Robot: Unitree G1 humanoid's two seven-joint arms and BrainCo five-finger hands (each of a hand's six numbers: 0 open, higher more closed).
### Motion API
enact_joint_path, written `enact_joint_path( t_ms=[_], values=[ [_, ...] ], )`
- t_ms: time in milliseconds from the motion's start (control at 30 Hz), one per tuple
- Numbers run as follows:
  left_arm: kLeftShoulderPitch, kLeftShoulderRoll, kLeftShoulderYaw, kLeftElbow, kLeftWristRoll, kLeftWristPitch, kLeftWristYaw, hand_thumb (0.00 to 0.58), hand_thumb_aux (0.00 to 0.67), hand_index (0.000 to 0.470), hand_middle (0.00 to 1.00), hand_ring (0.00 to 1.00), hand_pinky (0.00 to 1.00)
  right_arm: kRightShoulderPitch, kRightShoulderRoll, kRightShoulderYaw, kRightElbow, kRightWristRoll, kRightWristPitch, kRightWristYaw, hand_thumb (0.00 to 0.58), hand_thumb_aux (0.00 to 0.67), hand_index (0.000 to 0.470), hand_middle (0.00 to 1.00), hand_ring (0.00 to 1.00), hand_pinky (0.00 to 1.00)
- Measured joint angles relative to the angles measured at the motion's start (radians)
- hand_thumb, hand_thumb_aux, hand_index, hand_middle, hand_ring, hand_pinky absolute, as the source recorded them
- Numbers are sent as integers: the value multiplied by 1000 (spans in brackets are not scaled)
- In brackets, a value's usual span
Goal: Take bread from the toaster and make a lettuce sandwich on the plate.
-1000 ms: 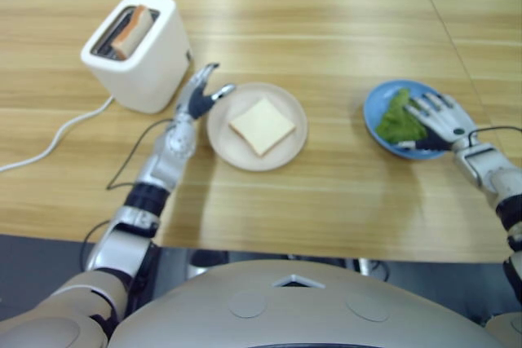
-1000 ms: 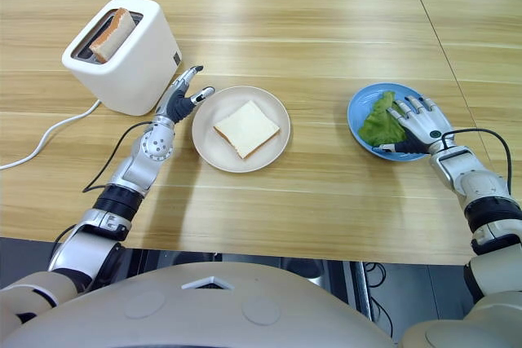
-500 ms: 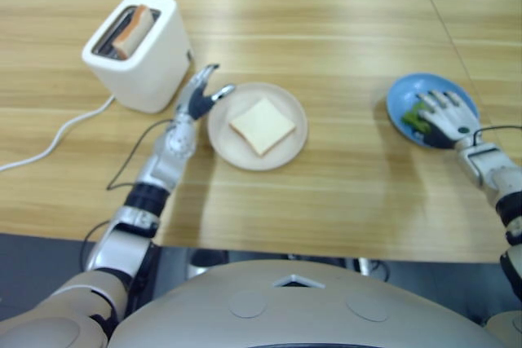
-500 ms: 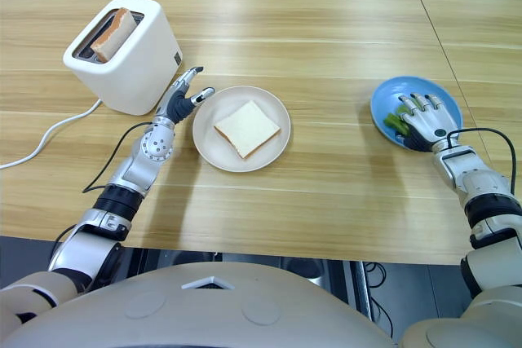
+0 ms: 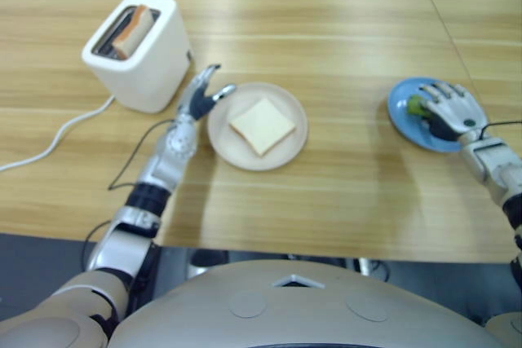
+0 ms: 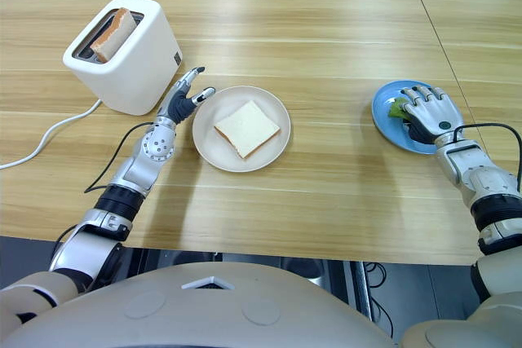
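Observation:
A white toaster (image 6: 134, 59) stands at the back left with one browned bread slice (image 6: 112, 33) sticking out of its slot. Right of it a beige plate (image 6: 214, 151) carries a pale bread slice (image 6: 246, 129). My left hand (image 6: 183, 97) rests open between toaster and plate, touching neither. On the right a small blue plate (image 6: 383, 124) holds the lettuce (image 6: 397, 109). My right hand (image 6: 431, 112) lies on top of it with fingers curled around the leaf, which is mostly hidden beneath the hand.
The toaster's white cord (image 6: 41, 143) trails off to the left over the wooden table (image 6: 326, 46). A thin black cable (image 6: 122, 148) loops beside my left forearm. The table's front edge (image 6: 310, 257) runs just below both arms.
My right hand has closed its fingers over the lettuce, bunching it up, and the blue plate has slid to the right under it. The left hand has stayed put.

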Motion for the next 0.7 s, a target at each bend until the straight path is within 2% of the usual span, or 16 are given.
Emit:
enact_joint_path(
  t_ms=[133, 233, 400, 567, 700],
  values=[
    [-2, -1, 1, 16, -2, -3, 4, 0, 0, 0, 0, 0, 0, 46, -8, -54, -134, 36, 8, 11, 580, 670, 460, 1000, 1000, 1000],
    [-19, -5, 2, 45, -10, -18, 9, 0, 0, 0, 0, 0, 0, 72, -5, -100, -312, 47, 22, 39, 580, 670, 460, 1000, 1000, 1000],
    [-47, -7, 21, 93, -40, -40, 9, 0, 0, 0, 0, 0, 0, 73, 38, -133, -531, 44, 41, 96, 580, 670, 460, 1000, 1000, 1000],
    [-85, -10, 78, 174, -104, -76, 15, 0, 0, 0, 0, 0, 0, 1, 155, -120, -632, 13, 34, 145, 580, 670, 460, 1000, 1000, 1000],
    [-125, -16, 110, 249, -140, -95, 28, 0, 0, 0, 0, 0, 0, -81, 272, -56, -663, -22, 9, 174, 580, 670, 460, 1000, 1000, 1000]
  ],
)
